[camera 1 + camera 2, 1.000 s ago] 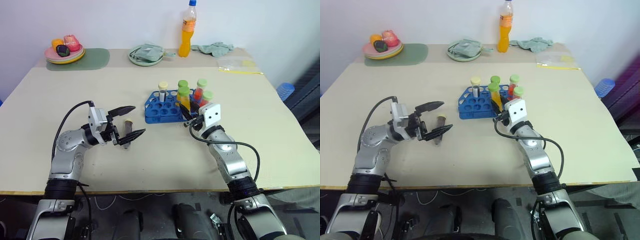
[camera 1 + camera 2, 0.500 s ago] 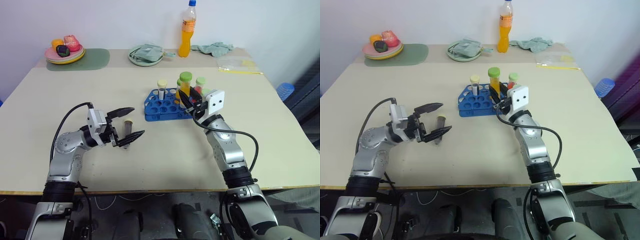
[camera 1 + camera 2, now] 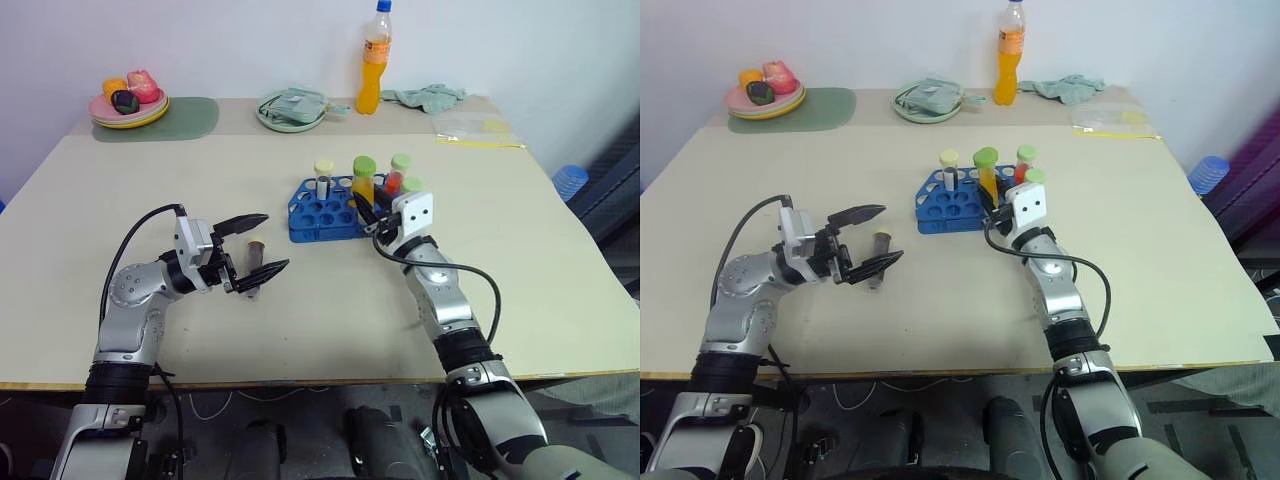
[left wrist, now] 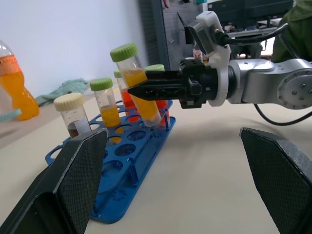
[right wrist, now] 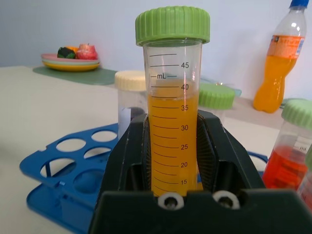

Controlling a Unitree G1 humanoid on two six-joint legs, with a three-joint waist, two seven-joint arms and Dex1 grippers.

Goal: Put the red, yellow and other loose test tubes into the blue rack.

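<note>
The blue rack (image 3: pixel 322 218) stands at the table's middle with a cream-capped tube (image 3: pixel 324 180), two red tubes (image 3: pixel 398 174) and a yellow tube (image 4: pixel 105 106) upright in it. My right gripper (image 3: pixel 368 212) is shut on a green-capped yellow tube (image 5: pixel 171 122). It holds the tube tilted over the rack's right end, lower end down at the holes. My left gripper (image 3: pixel 277 240) stands open to the rack's left. A loose brown tube (image 3: pixel 256 262) rests on the table below its fingers (image 4: pixel 73 185), untouched.
At the table's far side are an orange drink bottle (image 3: pixel 375 62), a plate with a cloth (image 3: pixel 292 108), a fruit plate (image 3: pixel 128 102) on a green mat, a second cloth (image 3: pixel 430 96) and a plastic bag (image 3: pixel 472 130).
My right gripper has moved the yellow tube only slightly, over the rack's right end. The left arm has stayed put.
</note>
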